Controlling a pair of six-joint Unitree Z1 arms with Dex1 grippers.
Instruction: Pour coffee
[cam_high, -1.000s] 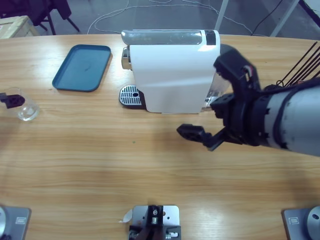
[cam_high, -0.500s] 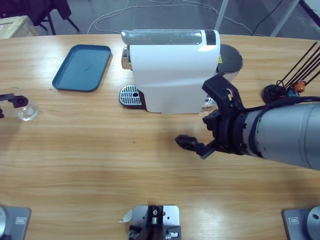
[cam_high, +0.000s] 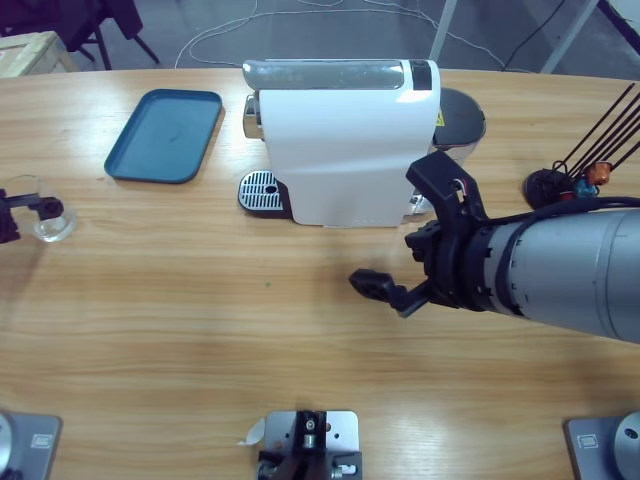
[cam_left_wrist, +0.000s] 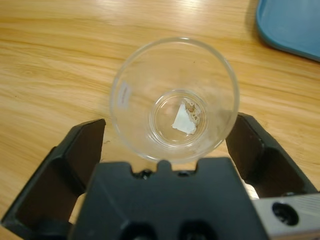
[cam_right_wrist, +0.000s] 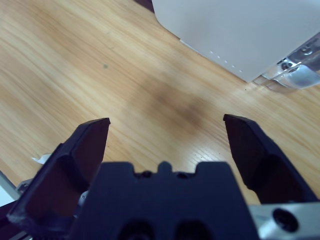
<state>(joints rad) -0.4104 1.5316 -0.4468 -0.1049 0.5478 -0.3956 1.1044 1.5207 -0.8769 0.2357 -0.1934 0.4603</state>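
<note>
Left pincer (cam_left_wrist: 167, 145) wide around glass (cam_left_wrist: 174, 99), jaws not touching it, glass upright on surface (cam_high: 200, 300) at far left, near tray (cam_high: 165, 135). Right pincer (cam_high: 385, 290) wide, empty, over surface before machine (cam_high: 345, 140).

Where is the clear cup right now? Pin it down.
The clear cup stands on the table near the high view's left edge, below and left of the blue tray, between the left gripper's open jaws.

The left claw (cam_high: 22, 212) has crept further in from the desk's edge, closing around the small clear glass cup (cam_high: 52, 224). The right claw (cam_high: 388, 291) drew back from the tall white coffee machine (cam_high: 345, 145) a second ago, then settled.
</note>
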